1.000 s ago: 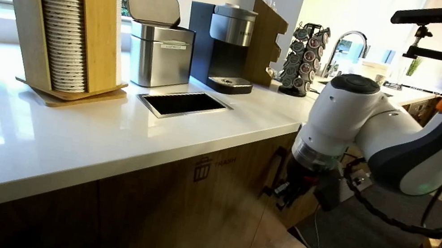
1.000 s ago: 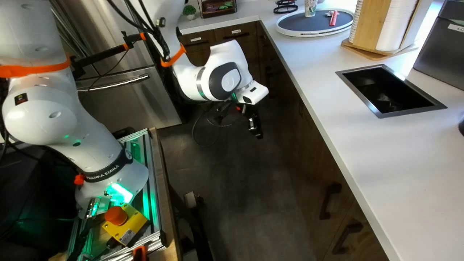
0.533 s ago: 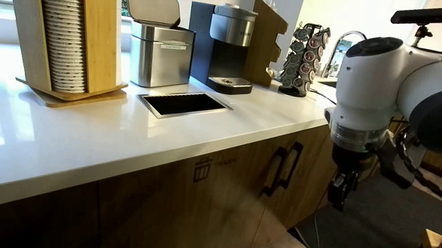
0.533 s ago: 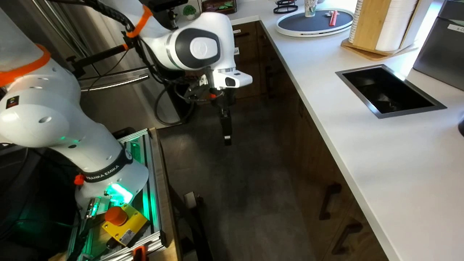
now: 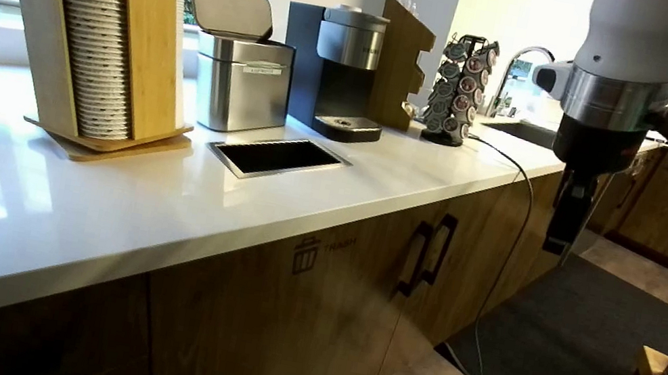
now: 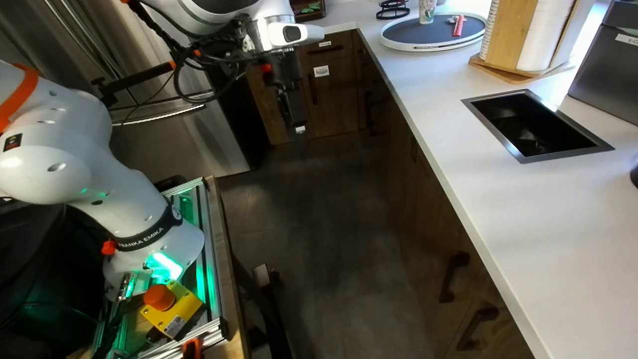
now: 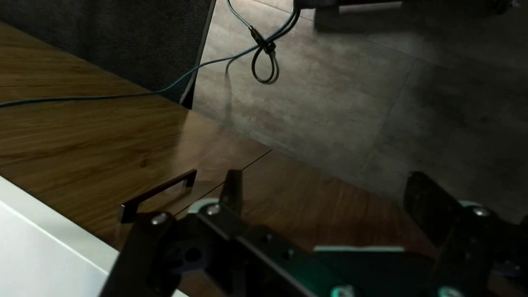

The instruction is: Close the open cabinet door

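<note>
No front clearly stands open along the white counter, and I cannot tell which one is the cabinet door. A wood door marked TRASH [image 5: 277, 315] and its neighbour [image 5: 463, 272] lie flush, black bar handles between them in an exterior view. At the far end a plain, lighter brown panel [image 6: 266, 109] shows behind my gripper [image 6: 295, 127]; its angle is unclear. My gripper [image 5: 556, 246] hangs in the air over the aisle, apart from every door. In the wrist view the gripper [image 7: 328, 187] is open, fingers [image 7: 233, 189] wide apart, nothing between them.
The white counter [image 5: 388, 190] carries a cup holder [image 5: 169, 28], a steel bin [image 5: 248, 86] and a coffee maker [image 5: 350, 73]. A cable [image 5: 496, 299] runs down to the floor. The robot's bench [image 6: 227, 279] borders the aisle; a steel fridge [image 6: 184, 134] stands behind.
My gripper has risen and moved away from the counter's front, toward the far drawers beside the fridge. Both bar handles by the TRASH door are now uncovered. The doors look unmoved.
</note>
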Robot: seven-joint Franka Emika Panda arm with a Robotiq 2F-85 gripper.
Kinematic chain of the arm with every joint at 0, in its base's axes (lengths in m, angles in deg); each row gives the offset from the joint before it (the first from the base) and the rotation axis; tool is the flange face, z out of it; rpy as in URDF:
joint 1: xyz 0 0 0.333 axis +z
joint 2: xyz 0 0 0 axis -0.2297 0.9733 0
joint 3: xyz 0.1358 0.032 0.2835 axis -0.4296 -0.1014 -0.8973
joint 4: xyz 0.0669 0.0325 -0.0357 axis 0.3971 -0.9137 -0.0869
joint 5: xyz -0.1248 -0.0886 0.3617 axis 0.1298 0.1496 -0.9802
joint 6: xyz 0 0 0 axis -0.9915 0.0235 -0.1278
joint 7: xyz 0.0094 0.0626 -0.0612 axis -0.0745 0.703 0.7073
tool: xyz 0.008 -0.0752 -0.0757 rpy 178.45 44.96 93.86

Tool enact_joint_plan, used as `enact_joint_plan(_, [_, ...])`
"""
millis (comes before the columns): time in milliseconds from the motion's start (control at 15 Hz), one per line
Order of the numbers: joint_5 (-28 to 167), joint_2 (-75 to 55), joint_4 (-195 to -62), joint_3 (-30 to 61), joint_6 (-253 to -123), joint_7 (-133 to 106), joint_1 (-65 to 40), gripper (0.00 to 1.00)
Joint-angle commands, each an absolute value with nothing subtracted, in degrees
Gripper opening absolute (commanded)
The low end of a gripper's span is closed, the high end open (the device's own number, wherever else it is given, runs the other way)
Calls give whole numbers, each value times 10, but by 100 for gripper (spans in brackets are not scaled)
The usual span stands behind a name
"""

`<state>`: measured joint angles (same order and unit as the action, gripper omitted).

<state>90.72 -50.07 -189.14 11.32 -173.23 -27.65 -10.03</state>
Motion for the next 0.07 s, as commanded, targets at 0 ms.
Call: enact_joint_plan(0, [898, -493, -1891, 92, -1735, -269, -123, 100])
